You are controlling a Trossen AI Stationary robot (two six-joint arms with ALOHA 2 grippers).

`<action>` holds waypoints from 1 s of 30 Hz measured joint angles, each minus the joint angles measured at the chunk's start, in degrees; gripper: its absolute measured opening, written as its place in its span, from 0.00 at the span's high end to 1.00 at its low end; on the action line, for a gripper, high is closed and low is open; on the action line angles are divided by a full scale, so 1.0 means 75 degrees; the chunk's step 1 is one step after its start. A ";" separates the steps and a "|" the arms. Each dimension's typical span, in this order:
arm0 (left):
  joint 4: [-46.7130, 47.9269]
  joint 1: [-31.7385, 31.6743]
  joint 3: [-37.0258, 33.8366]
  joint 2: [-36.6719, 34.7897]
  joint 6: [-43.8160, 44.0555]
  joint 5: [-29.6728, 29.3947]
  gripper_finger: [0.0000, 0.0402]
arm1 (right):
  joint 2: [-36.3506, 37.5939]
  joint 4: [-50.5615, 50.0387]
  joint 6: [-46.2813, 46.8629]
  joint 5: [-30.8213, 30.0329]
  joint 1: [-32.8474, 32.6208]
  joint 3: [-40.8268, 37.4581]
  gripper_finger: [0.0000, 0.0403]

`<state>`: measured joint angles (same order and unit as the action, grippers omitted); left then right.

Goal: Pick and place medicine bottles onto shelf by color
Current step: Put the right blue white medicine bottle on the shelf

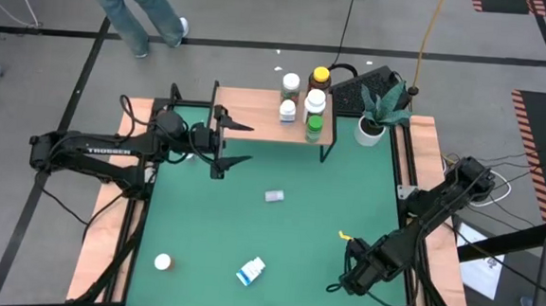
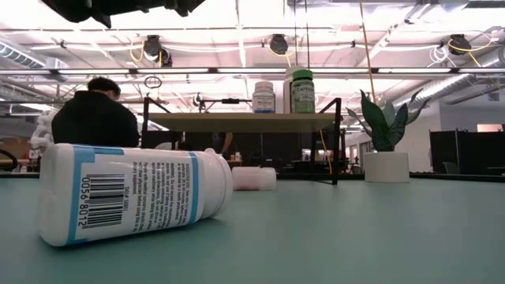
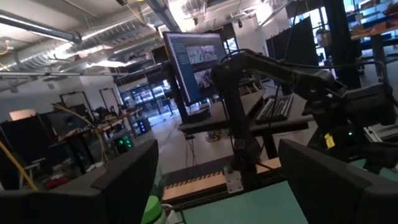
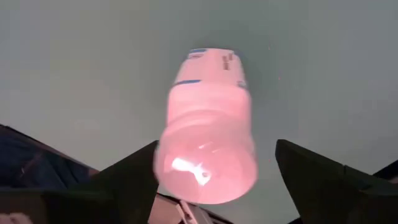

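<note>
Right claw (image 1: 339,283) sits low over the near right part of the bench (image 1: 327,194), fingers spread wide and holding nothing. It is aimed down at another bottle, to the right of the blue-labelled one (image 1: 251,270), which lies on its side near the front edge. In the right wrist view the bottle's end faces me between the two fingers, touching neither. I judge it a light, stiff plastic bottle with a smooth, rounded wall, so it will roll or skid away if one finger meets it before the other. I would take it across the middle of the body, over the label, with the fingers square to its long axis, and close gently enough not to squirt it out. The left claw (image 1: 240,142) waits with its fingers parted beside the left end of the shelf (image 1: 252,109), gripping nothing. The shelf stands at the far side of the bench and already carries five bottles at its right end, the green bottle (image 1: 313,127) nearest me. Two more lie loose: a small bottle (image 1: 274,197) on its side mid-bench, and a white-capped bottle (image 1: 163,261) at the near left.
</note>
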<state>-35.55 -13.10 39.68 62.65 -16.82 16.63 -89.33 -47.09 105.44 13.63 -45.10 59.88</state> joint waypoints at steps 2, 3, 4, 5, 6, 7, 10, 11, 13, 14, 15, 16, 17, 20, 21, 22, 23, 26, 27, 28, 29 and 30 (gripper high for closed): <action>0.0017 0.0000 0.0000 0.0000 -0.0001 -0.0001 0.17 | 0.0108 -0.0019 -0.0018 -0.0004 0.0015 -0.0088 0.28; 0.0041 0.0000 0.0000 0.0000 -0.0005 -0.0001 0.17 | 0.0176 -0.0025 -0.0043 -0.0008 0.0028 -0.0117 0.30; 0.0060 0.0000 0.0000 0.0000 -0.0005 -0.0001 0.17 | 0.0246 -0.0051 -0.0047 -0.0012 0.0064 -0.0131 0.32; 0.0094 0.0000 0.0000 0.0000 -0.0005 -0.0001 0.17 | 0.0307 -0.0099 -0.0074 -0.0012 0.0110 -0.0134 0.35; 0.0119 0.0000 0.0000 0.0000 -0.0006 -0.0002 0.17 | 0.0365 -0.0165 -0.0124 -0.0028 0.0162 -0.0136 0.37; 0.0138 0.0000 0.0000 0.0000 -0.0008 -0.0021 0.17 | 0.0417 -0.0225 -0.0194 -0.0097 0.0218 -0.0137 0.40; 0.0154 0.0000 0.0000 0.0000 0.0049 -0.0021 0.17 | 0.0558 -0.0154 -0.0601 -0.0808 0.0412 -0.0137 0.50; 0.0159 0.0000 0.0000 0.0000 0.0068 -0.0021 0.17 | 0.0567 -0.0107 -0.0746 -0.1026 0.0493 -0.0134 0.54; 0.0221 0.0000 0.0000 0.0000 0.0124 -0.0024 0.17 | 0.0569 -0.0008 -0.1052 -0.1101 0.0666 -0.0134 0.59; 0.0275 0.0000 0.0000 0.0000 0.0156 -0.0024 0.17 | 0.0569 0.0036 -0.1204 -0.1008 0.0742 -0.0134 0.60; 0.0324 0.0000 0.0000 0.0000 0.0211 -0.0023 0.17 | 0.0564 0.0072 -0.1329 -0.0879 0.0804 -0.0134 0.60; 0.0341 0.0000 -0.0003 0.0000 0.0256 -0.0021 0.17 | 0.0564 0.0098 -0.1406 -0.0769 0.0868 -0.0134 0.60; 0.0364 0.0000 -0.0003 0.0000 0.0292 -0.0021 0.17 | 0.0561 0.0122 -0.1507 -0.0660 0.0924 -0.0134 0.60; 0.0475 0.0000 -0.0003 0.0000 0.0468 0.0008 0.17 | 0.0556 0.0177 -0.2043 -0.0612 0.1119 -0.0089 0.59; 0.0562 -0.0001 -0.0003 0.0002 0.0617 0.0187 0.17 | 0.0555 0.0194 -0.2348 -0.0619 0.1234 -0.0022 0.58; 0.0688 -0.0004 -0.0003 0.0001 0.0725 0.0491 0.17 | 0.0555 0.0233 -0.2708 -0.0632 0.1387 0.0062 0.58; 0.0857 -0.0006 0.0000 0.0008 0.0743 0.0895 0.17 | 0.0557 0.0295 -0.3097 -0.0697 0.1555 0.0154 0.57; 0.1493 0.0038 0.0241 0.0186 0.0856 0.2010 0.17 | 0.0555 0.0553 -0.4404 -0.1110 0.2111 0.0507 0.57; 0.1743 0.0075 0.0322 0.0221 0.0955 0.2171 0.17 | 0.0555 0.0650 -0.4874 -0.1206 0.2303 0.0667 0.58; 0.1922 0.0121 0.0457 0.0302 0.1023 0.2217 0.17 | 0.0558 0.0746 -0.5367 -0.1249 0.2484 0.0832 0.58; 0.2072 0.0174 0.0594 0.0410 0.1051 0.2212 0.17 | 0.0558 0.0811 -0.5851 -0.1269 0.2656 0.1001 0.58; 0.2324 0.0221 0.0688 0.0531 0.1052 0.2204 0.17 | 0.0558 0.0795 -0.6291 -0.1316 0.2800 0.1179 0.58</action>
<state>-18.13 -11.45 44.84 66.64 -8.93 33.16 -85.14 -41.13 58.26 3.76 -24.10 68.72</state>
